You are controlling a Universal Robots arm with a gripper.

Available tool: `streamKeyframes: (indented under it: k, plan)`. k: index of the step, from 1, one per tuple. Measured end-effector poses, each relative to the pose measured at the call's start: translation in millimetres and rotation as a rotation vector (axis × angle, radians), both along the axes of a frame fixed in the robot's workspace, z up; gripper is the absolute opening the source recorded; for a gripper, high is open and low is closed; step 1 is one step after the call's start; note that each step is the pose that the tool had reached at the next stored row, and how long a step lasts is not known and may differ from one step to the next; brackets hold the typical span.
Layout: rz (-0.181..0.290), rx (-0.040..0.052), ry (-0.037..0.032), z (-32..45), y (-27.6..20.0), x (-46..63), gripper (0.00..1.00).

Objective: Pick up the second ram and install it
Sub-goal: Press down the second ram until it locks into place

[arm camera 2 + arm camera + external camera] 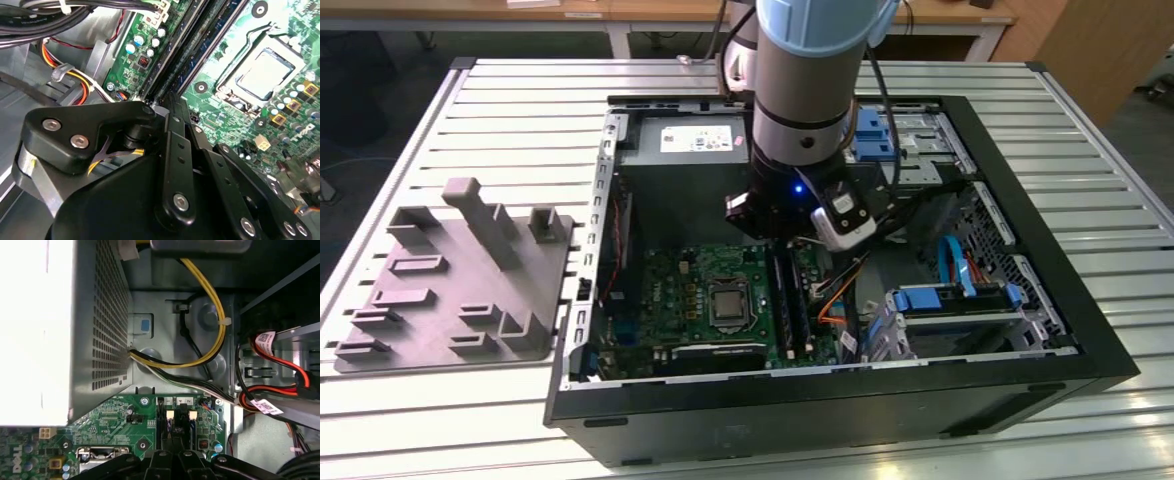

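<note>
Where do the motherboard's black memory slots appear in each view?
Exterior view: memory slots on the exterior view's right of the processor socket, below the arm.
Second wrist view: alongside the processor socket, beyond the gripper; slots.
First wrist view: just beyond the gripper; slots.
Shared landmark: the processor socket.

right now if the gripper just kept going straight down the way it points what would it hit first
Most likely the black memory slots on the green motherboard: the gripper points at one end of them. A blue stick seems to sit in them, but depth is unclear.

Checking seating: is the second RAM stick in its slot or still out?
In: the second ram stands in the motherboard's slots, gripper at its end. Fully latched: cannot tell.
</note>
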State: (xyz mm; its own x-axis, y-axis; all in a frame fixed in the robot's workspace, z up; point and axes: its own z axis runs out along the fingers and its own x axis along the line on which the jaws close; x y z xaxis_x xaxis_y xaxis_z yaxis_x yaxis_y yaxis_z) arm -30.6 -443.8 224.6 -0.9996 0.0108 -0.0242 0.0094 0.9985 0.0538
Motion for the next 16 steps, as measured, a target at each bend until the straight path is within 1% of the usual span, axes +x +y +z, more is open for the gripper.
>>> streamKeyframes:
  k: [4,6,12,14,16]
  plan:
    - [0.000,0.0000,0.0000,8.2,0.0,0.0,0.10]
    - [0.000,0.0000,0.0000,10.3,0.0,0.0,0.10]
    - [0.000,-0.0002,0.0001,10.7,-0.5,0.0,0.10]
    - [0.000,0.0000,0.0001,10.7,-2.4,0.0,0.10]
    - [0.000,0.0001,0.0000,10.6,-5.2,0.0,0.10]
